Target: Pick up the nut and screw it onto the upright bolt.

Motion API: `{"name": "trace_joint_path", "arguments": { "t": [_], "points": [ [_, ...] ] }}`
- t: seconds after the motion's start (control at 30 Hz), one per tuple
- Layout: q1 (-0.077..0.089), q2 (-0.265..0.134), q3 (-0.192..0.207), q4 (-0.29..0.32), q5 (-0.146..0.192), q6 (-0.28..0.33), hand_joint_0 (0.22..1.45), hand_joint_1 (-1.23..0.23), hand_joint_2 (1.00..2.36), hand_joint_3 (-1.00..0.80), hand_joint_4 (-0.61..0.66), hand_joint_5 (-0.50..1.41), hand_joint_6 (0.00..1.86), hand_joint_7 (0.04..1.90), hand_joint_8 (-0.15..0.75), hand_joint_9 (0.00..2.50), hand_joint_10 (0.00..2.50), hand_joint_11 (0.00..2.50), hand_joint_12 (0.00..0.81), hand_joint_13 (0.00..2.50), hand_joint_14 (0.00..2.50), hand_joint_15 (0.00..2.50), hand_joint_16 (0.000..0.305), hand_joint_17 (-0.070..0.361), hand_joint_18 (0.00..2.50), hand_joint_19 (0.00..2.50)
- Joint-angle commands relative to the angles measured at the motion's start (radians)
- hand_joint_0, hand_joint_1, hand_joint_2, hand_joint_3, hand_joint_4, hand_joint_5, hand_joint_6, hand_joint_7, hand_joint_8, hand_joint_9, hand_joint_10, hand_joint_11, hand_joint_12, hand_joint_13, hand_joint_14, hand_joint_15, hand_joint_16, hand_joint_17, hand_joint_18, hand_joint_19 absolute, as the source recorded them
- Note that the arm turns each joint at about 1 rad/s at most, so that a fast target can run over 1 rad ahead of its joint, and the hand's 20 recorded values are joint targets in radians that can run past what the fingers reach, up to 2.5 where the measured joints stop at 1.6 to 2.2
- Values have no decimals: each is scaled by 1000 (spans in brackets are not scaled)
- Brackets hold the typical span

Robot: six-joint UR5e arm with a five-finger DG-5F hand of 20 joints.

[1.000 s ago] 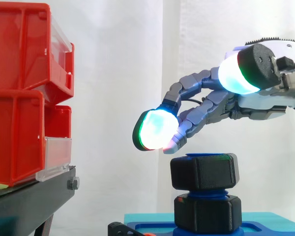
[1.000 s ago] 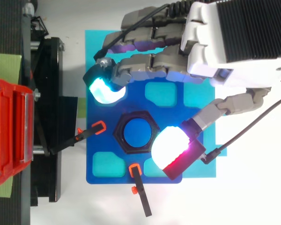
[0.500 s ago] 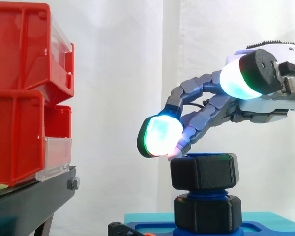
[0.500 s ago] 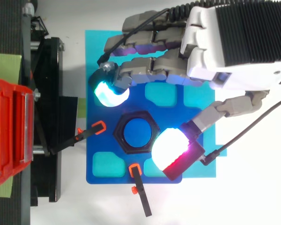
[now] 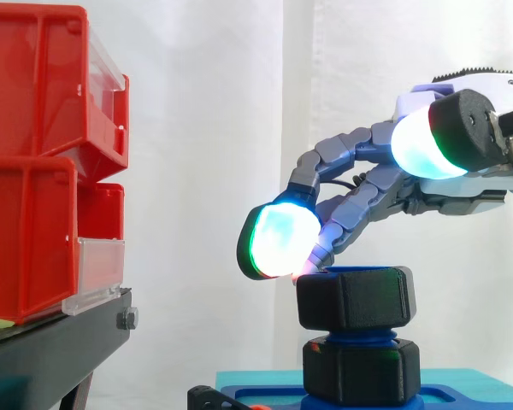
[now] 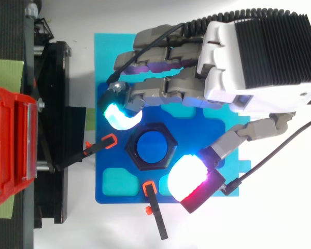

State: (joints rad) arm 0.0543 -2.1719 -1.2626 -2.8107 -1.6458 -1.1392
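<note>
Blue tray [image 6: 104, 161] holds upright bolt [image 6: 153, 147] wearing nut [image 6: 136, 158].

We read the nut [image 5: 355, 299] as matt black plastic with a faintly grainy face. The bolt [image 6: 153, 147] and the base plate [image 6: 106, 155] look like smooth blue plastic with a dull sheen. The hand [image 6: 259, 57] has matt grey plastic along its fingers and a smooth white shell with a dark ribbed panel, and its pads [image 5: 278, 241] are smooth, milky and translucent. At the left we take the red bins [image 5: 34, 171] for glossy plastic with clear plastic fronts [image 5: 98, 273], the stand [image 5: 51, 350] for matt black metal, and the far curtain [image 5: 205, 171] for white cloth.
</note>
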Motion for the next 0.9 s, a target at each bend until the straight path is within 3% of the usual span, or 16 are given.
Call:
{"name": "trace_joint_path", "arguments": {
  "t": [0.0,0.4,0.87],
  "points": [
    [-1,-17,0,-1,0,3,446,-331,1000,-500,190,-121,503,823,251,762,0,0,360,404,1,6,54,122,166,193],
    [-10,-20,0,13,-5,3,449,-334,1000,-500,196,-120,503,823,249,762,0,0,358,409,0,8,54,121,167,204],
    [-1,-20,0,0,0,1,451,-336,1000,-500,191,-119,503,822,251,763,1,0,361,407,0,7,54,121,168,205]
  ]
}}
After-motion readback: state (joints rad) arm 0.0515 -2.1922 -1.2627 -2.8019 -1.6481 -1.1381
